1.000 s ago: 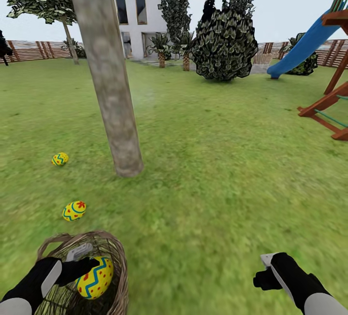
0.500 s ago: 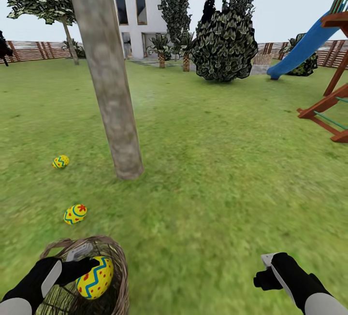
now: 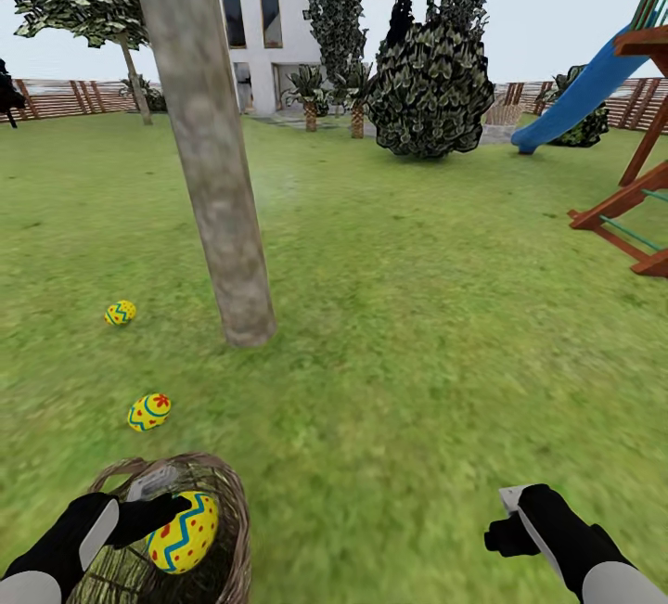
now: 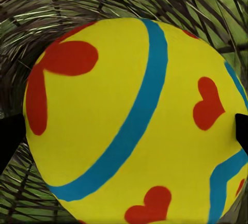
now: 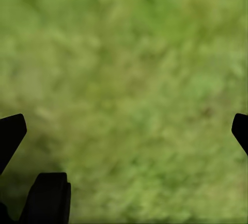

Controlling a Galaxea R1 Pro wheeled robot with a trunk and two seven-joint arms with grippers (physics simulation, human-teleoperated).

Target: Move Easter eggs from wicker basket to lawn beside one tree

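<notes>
Yellow, banded in blue-green and dotted red, one Easter egg [image 3: 183, 531] is clamped between the fingers of the left tool [image 3: 172, 519] just above the wicker basket [image 3: 227, 530], whose woven wall is seen behind the egg in the left wrist view [image 4: 124, 115]. The right tool [image 3: 508, 520] is held well apart to the right over bare lawn [image 3: 417, 353], its fingers spread wide with only grass between them. Beyond the left tool a second egg [image 3: 148, 412] is seen on the grass, then a third egg [image 3: 120, 312] farther on, both lying near the base of the tree [image 3: 243, 307].
</notes>
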